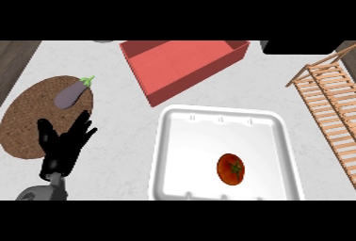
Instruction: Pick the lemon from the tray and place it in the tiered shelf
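Note:
A white tray (173,155) lies at the lower middle of the counter. In it rests a round red-orange fruit with a green stem (231,169), looking like a tomato; no yellow lemon shows. The wooden slatted tiered shelf (330,108) stands along the right edge. My left hand (62,143) is at the lower left, fingers straight and spread upward, open and holding nothing, well left of the tray. My right hand does not show.
A red open box (182,63) sits at the top middle, behind the tray. A purple eggplant (72,93) lies on a round brown mat (35,122) at the left. A dark object (299,46) is at the top right.

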Controlling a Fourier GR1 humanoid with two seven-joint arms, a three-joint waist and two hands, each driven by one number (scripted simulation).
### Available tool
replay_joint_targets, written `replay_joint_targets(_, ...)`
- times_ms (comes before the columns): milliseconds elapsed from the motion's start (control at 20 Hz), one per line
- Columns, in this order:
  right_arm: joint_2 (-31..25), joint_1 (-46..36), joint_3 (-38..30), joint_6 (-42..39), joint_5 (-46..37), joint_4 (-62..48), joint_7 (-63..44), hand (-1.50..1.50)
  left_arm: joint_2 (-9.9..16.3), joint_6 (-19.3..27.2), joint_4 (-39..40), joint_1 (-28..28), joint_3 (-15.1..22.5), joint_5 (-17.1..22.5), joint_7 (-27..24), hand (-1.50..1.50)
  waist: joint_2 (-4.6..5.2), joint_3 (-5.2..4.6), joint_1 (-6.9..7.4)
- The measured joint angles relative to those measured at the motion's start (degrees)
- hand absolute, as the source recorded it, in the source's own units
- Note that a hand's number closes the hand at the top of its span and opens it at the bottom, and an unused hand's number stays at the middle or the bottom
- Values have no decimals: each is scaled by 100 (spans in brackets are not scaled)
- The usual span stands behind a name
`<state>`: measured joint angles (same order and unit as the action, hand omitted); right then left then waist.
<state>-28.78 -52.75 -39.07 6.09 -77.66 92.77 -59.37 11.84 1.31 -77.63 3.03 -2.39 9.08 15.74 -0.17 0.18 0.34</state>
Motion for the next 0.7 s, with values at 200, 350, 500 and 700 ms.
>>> replay_joint_targets(200, -91, -33, -70, 199, -402, 373, -65, -150, 5, -2, -114, -98, 6, -23, 1, 0, -2, -9, -2)
replay_joint_targets(350, -242, 92, -238, 105, -679, 797, -123, -150, -15, -11, -141, -161, -5, -12, -3, 0, -13, -10, -44)
replay_joint_targets(500, -290, 178, -374, 55, -987, 1337, -180, -150, 15, 4, -57, -133, -79, -27, -48, 0, -20, -8, -68)
replay_joint_targets(700, -250, 327, -632, -245, -1160, 2355, -235, -150, 61, -61, -65, -129, -117, 18, 55, 0, -34, -9, -107)
